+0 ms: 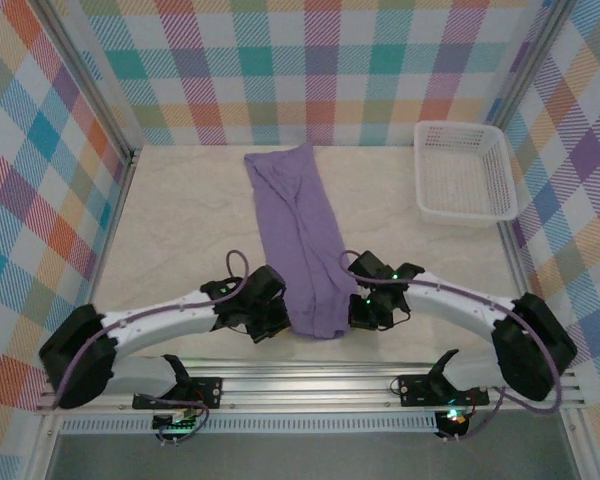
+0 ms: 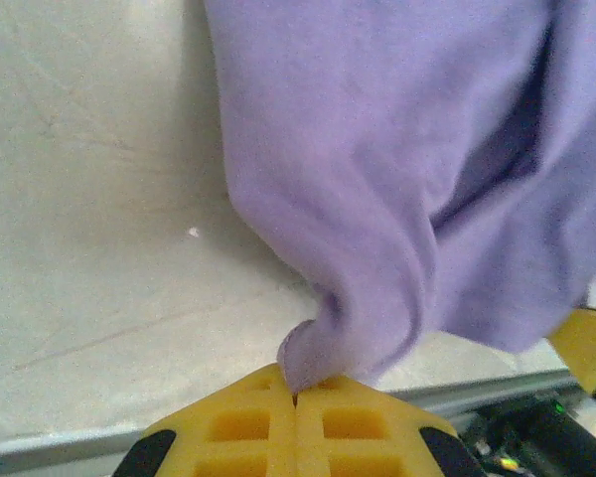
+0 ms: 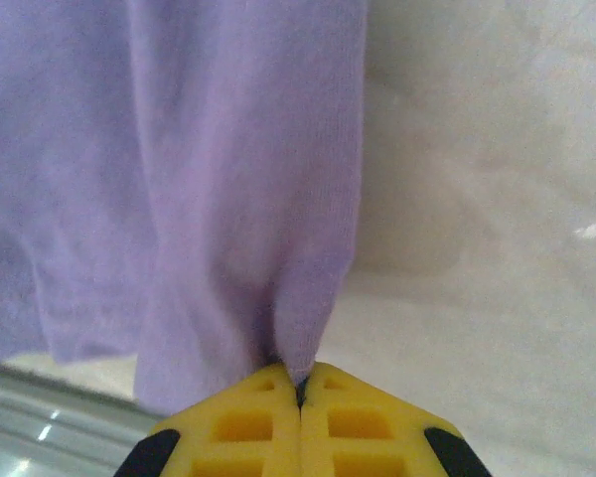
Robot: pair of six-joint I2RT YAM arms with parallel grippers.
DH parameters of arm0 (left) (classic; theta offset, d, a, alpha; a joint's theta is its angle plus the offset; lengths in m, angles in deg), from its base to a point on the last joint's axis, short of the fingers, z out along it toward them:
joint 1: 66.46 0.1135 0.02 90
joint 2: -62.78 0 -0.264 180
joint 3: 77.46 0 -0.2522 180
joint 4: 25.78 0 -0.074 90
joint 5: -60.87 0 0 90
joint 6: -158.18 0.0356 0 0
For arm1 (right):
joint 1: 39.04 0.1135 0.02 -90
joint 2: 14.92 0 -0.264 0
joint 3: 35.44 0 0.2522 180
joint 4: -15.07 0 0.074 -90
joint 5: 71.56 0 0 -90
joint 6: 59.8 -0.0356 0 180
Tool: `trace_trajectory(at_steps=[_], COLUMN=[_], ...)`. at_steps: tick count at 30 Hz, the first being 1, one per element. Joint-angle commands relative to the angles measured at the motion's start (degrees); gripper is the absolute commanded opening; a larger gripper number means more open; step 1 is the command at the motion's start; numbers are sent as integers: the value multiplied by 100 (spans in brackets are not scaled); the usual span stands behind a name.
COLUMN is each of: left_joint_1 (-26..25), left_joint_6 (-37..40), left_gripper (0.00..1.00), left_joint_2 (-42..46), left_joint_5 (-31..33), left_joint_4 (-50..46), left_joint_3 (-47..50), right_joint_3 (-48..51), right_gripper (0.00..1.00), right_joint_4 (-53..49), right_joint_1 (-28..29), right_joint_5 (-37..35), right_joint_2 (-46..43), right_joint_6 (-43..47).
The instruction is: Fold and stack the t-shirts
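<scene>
We hold the shirt [image 1: 298, 240] by its near end. Left gripper [image 2: 296, 396] and right gripper [image 3: 300, 390] each clamp tight on a corner.

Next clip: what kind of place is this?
Probably a purpose-built robot test booth: plaid walls on aluminium posts enclose a beige tabletop, a left arm and right arm are bolted to a rail at its near edge, and a lavender t-shirt and white lattice basket serve as props.
</scene>
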Motion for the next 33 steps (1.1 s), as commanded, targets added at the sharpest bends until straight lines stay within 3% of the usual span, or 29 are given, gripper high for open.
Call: trace_trajectory(at_steps=[1,7,20,33], left_joint_1=[-16,553,2540,3303], left_joint_6=[-61,-21,567,1283], left_gripper=[0,0,0,0], left_joint_2=[497,735,-312,-2169], left_joint_5=[143,308,-224,-486], left_joint_4=[-255,-234,164,357], left_joint_3=[233,-149,-1271,-2521], right_joint_3=[-84,-1323,-3648,-5613], right_gripper=[0,0,0,0], right_joint_4=[-351,-996,-526,-493], right_joint_1=[157,-93,-1337,-1812], right_joint_5=[-127,-720,-426,124], right_joint_2=[-484,-243,1877,3948], right_joint_6=[-677,-384,443,682])
